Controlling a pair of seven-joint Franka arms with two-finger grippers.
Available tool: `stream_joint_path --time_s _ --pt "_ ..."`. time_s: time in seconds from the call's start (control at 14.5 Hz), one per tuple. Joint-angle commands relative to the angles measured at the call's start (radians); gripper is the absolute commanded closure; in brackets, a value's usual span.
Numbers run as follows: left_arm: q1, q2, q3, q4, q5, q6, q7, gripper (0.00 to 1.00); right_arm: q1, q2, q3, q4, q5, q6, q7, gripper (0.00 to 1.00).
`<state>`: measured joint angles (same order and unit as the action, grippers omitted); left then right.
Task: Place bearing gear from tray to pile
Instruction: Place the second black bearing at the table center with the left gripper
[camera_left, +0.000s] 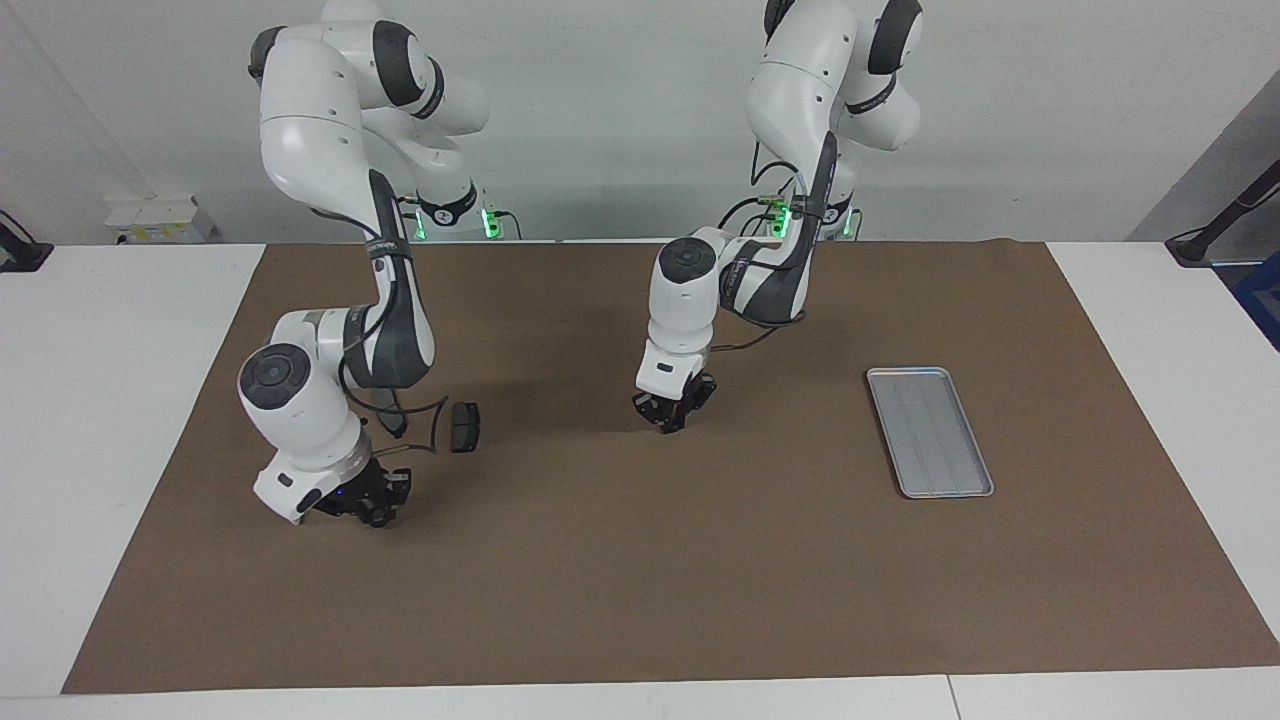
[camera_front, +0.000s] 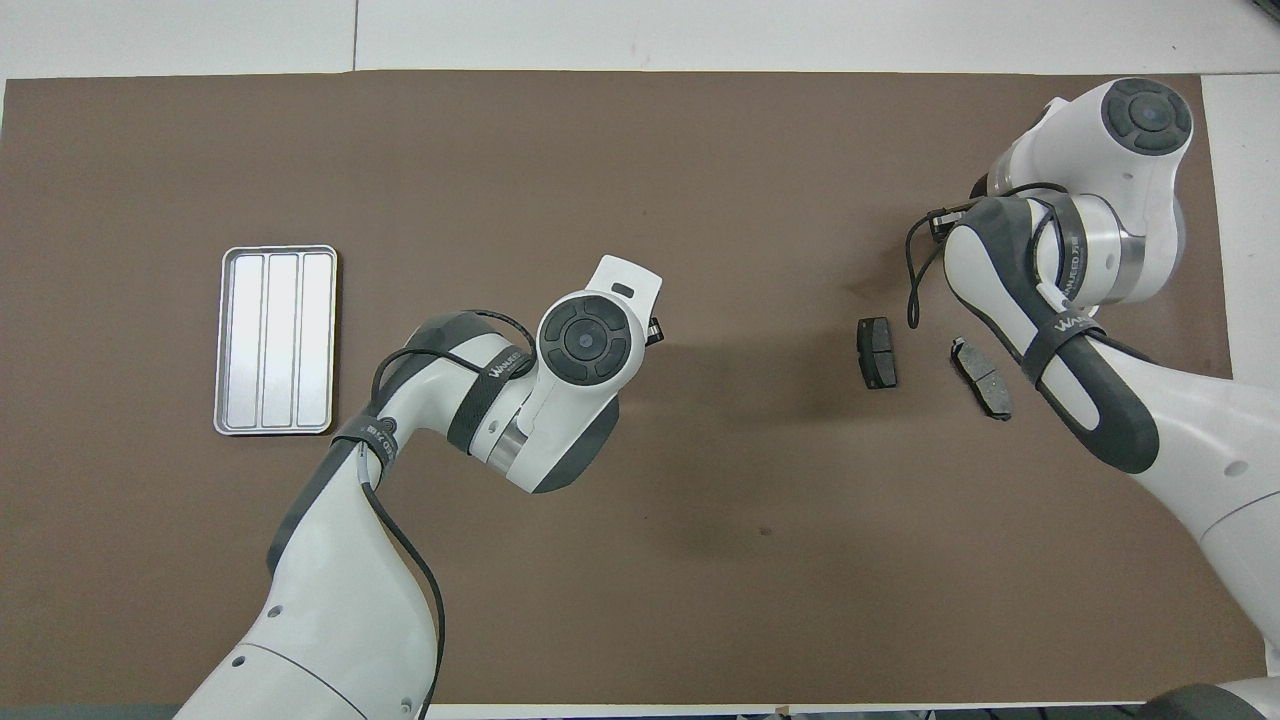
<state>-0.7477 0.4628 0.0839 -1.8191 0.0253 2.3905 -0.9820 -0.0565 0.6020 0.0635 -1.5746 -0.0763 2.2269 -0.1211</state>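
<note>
Both claws hang low over the mat (camera_left: 640, 560) (left claw (camera_left: 672, 412), right claw (camera_left: 365, 503)); finger spacing cannot be told.

Tray (camera_left: 929, 431) well apart from brake pads (camera_front: 877, 352); seemingly empty.

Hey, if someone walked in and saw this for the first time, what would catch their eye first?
Probably the left gripper, low over the middle of the brown mat, and the right gripper, down by the brake pads. Next, the silver tray, which looks empty, toward the left arm's end.
</note>
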Motion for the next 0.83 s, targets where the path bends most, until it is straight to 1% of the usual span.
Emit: stream_joint_path --time_s 0.0,0.14,0.28,0.35,0.48,0.55,0.62,0.69,0.76 --pt "0.008 -0.019 0.005 -0.033 0.030 0.016 -0.006 0.00 -0.019 -0.010 0.015 -0.035 -0.002 0.045 -0.031 1.00" --pt "0.048 -0.033 0.005 0.000 0.028 -0.040 0.006 0.00 -0.020 -0.010 0.015 -0.035 -0.002 0.045 -0.031 1.00" --pt "0.064 -0.097 0.007 0.014 0.028 -0.108 0.006 0.00 -0.019 -0.010 0.015 -0.035 -0.002 0.042 -0.028 1.00" --pt "0.077 -0.161 0.016 0.007 0.030 -0.143 0.014 0.00 -0.019 -0.010 0.015 -0.035 0.000 0.036 -0.028 0.83" --pt "0.170 -0.283 0.031 0.018 0.030 -0.223 0.136 0.00 -0.019 -0.011 0.015 -0.033 -0.002 0.036 -0.025 0.00" --pt "0.232 -0.343 0.033 0.038 0.033 -0.258 0.220 0.00 -0.017 -0.016 0.015 -0.033 -0.002 0.033 -0.026 0.00" --pt "0.329 -0.399 0.031 0.085 0.041 -0.307 0.358 0.00 -0.008 -0.022 0.013 -0.033 -0.002 0.025 -0.026 0.00" --pt "0.409 -0.427 0.031 0.145 0.042 -0.357 0.493 0.00 0.000 -0.031 0.013 -0.032 -0.002 0.016 -0.025 0.00" --pt "0.477 -0.432 0.037 0.235 0.042 -0.422 0.634 0.00 0.007 -0.045 0.013 -0.028 -0.003 -0.007 -0.022 0.00"
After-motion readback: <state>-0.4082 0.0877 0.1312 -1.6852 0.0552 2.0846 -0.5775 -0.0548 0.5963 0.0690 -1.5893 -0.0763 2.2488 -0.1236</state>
